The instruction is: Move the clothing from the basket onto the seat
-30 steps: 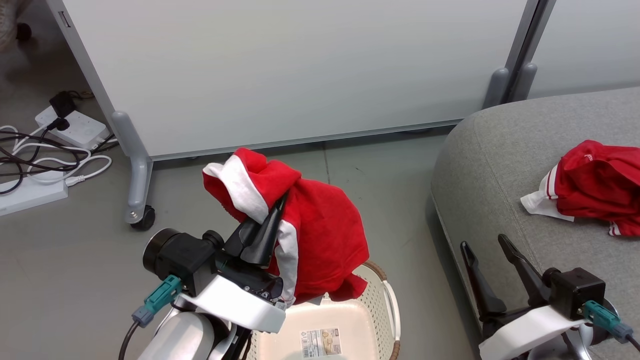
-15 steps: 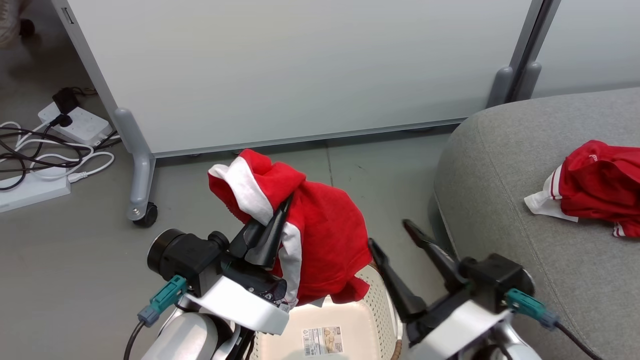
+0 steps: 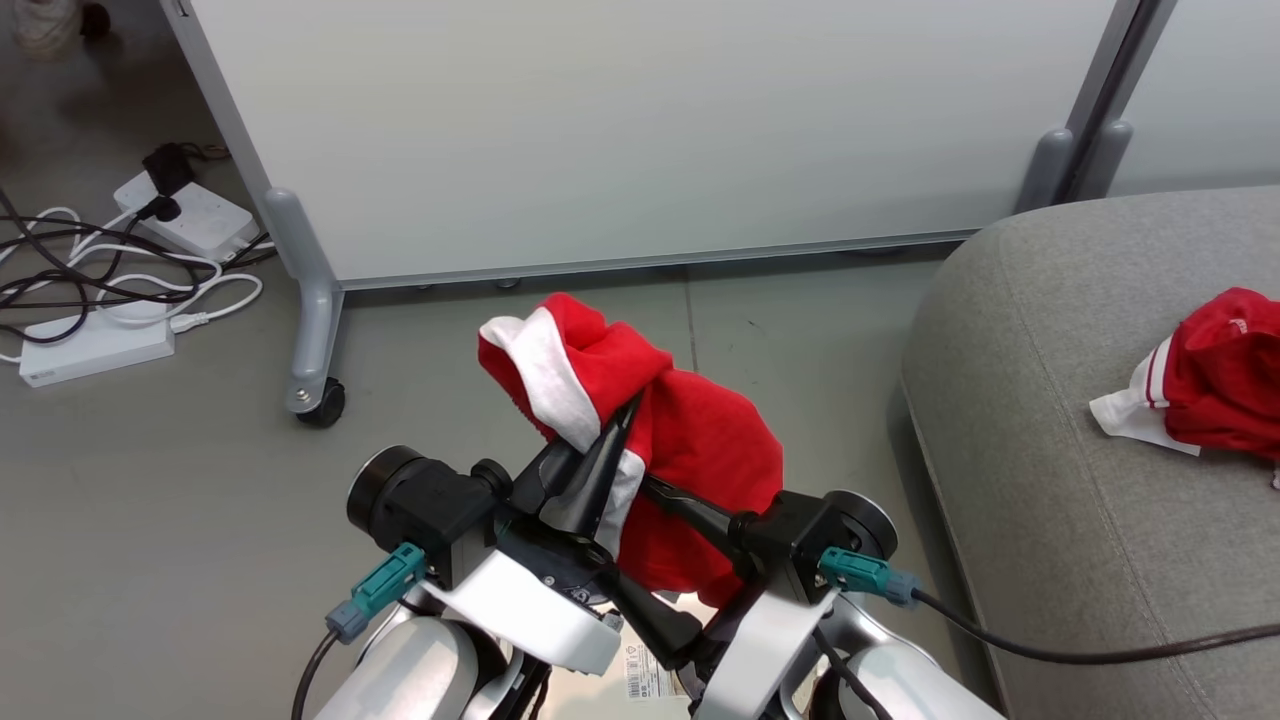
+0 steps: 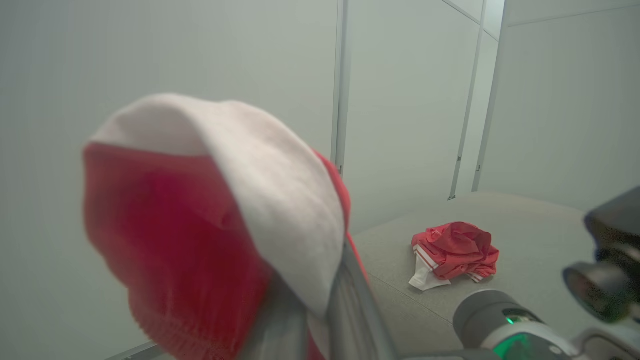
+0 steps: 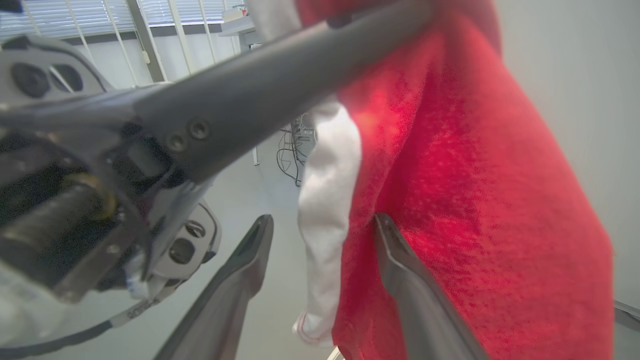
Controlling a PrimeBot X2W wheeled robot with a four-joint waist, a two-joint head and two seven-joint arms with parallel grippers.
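My left gripper (image 3: 612,440) is shut on a red garment with a white band (image 3: 700,440), held up in the air above the basket. The basket (image 3: 638,682) is almost hidden under my arms; a bit of its labelled bottom shows. My right gripper (image 3: 630,540) reaches in from the right, open, with its fingers on either side of the hanging cloth. In the right wrist view the white band (image 5: 327,200) hangs between the fingers of the open right gripper (image 5: 322,220). A second red garment (image 3: 1220,390) lies on the grey seat (image 3: 1050,480).
A white partition panel on a wheeled foot (image 3: 318,395) stands behind the garment. Power strips and tangled cables (image 3: 110,290) lie on the floor at the far left. The grey floor (image 3: 820,360) runs between the partition and the seat's rounded edge.
My right gripper has swung left from beside the seat to the hanging garment, still open. My left gripper keeps its hold. The camera has shifted a little.
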